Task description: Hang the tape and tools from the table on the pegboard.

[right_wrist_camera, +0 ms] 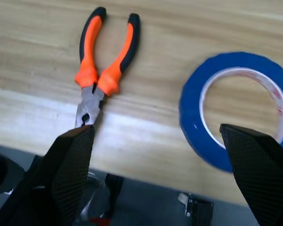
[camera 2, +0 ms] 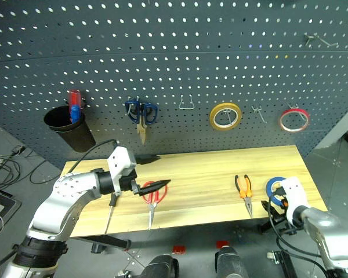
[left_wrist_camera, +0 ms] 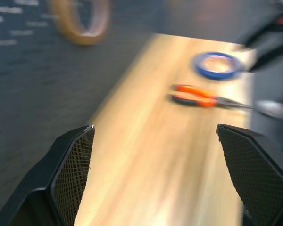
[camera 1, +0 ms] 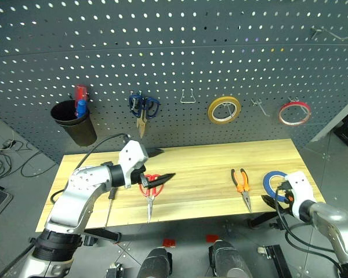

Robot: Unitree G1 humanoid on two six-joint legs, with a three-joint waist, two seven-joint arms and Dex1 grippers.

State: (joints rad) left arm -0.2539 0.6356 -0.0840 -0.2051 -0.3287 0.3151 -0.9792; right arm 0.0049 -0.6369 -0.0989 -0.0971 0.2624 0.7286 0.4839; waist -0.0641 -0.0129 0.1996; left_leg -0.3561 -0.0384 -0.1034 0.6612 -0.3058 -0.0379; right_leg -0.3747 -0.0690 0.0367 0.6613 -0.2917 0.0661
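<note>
Blue tape ring (right_wrist_camera: 236, 110), thin, flat, light and probably best pinched across its band, lies at the light wood-grain table's (camera 1: 197, 162) right end beneath the wide-open, empty right gripper (right_wrist_camera: 165, 174), the left gripper (left_wrist_camera: 155, 179) equally spread and empty, while a black cup (camera 1: 75, 123) on the dark grey pegboard (camera 1: 180, 52) holds red and blue items

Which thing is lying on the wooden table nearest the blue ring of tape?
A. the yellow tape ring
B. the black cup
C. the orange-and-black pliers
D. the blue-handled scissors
C: the orange-and-black pliers lie on the table just beside the blue ring of tape, while the other three hang on the pegboard behind it.
</note>
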